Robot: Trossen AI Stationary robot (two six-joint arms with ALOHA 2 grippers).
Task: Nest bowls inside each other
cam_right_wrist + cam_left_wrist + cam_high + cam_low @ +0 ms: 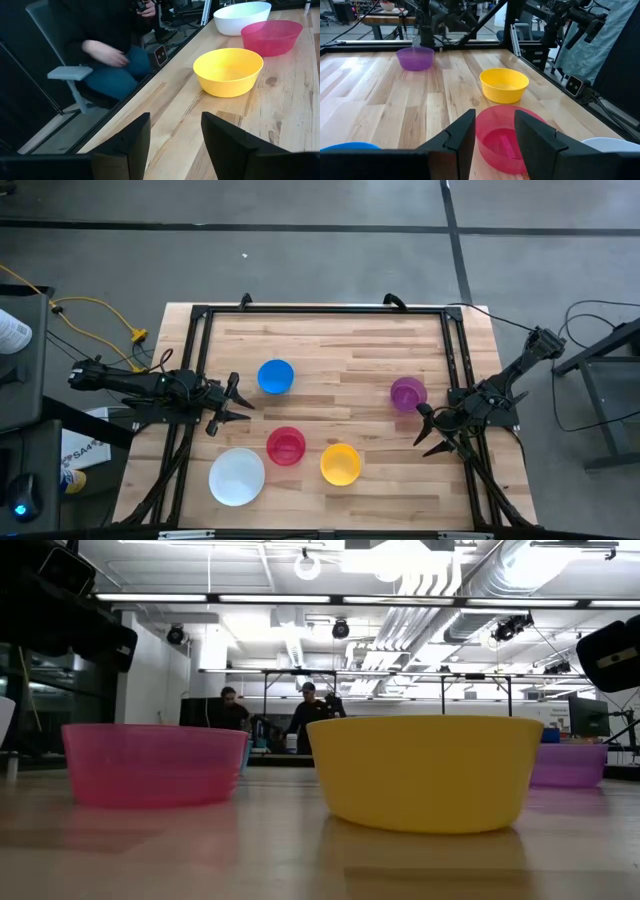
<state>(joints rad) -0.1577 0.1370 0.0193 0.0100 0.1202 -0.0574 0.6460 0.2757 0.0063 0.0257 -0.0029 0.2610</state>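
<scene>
I am seeing all five bowls sitting apart on the wooden table (340,350), none nested. Taking the red bowl (286,446) as my landmark: the white bowl (237,476) is sitting near it toward the front-left corner, the yellow bowl (340,464) just right of it, the blue bowl (275,376) behind it, the purple bowl (408,393) well off to its right. The left gripper (236,404) is hovering left of it, fingers apart, holding nothing. The right gripper (432,430) is waiting beyond the yellow bowl, fingers apart and empty.
</scene>
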